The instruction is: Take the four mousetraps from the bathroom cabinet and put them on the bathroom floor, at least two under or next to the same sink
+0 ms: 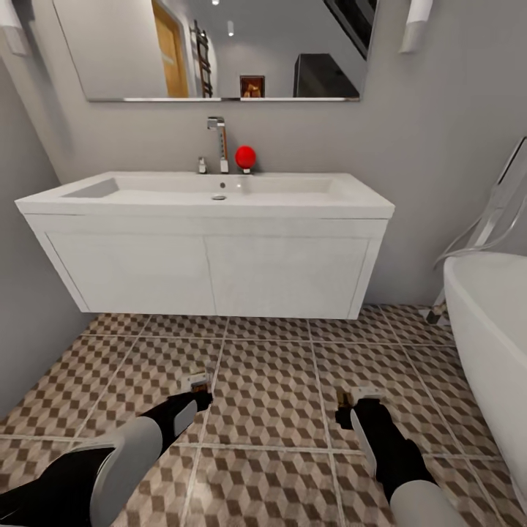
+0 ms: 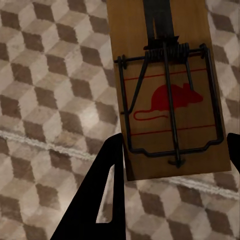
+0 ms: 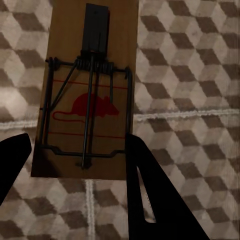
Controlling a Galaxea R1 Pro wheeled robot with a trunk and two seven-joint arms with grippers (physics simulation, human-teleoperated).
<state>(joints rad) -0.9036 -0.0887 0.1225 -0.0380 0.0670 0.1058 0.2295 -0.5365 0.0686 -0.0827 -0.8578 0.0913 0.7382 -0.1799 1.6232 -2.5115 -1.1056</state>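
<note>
While both arms hang low before the bathroom sink (image 1: pixel 205 192), each gripper — left gripper (image 2: pixel 172 162), right gripper (image 3: pixel 75 160) — clamps a mousetrap (image 2: pixel 167 90) (image 3: pixel 87 95) over the bathroom floor (image 1: pixel 271 388).

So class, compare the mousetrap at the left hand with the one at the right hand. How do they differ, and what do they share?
The left hand's mousetrap and the right hand's mousetrap both sit in dim light. In the head view, the left mousetrap lies before the vanity's left door, the right mousetrap before its right door. Both are tan boards with wire springs and a red mouse print, over the cube-patterned floor.
</note>
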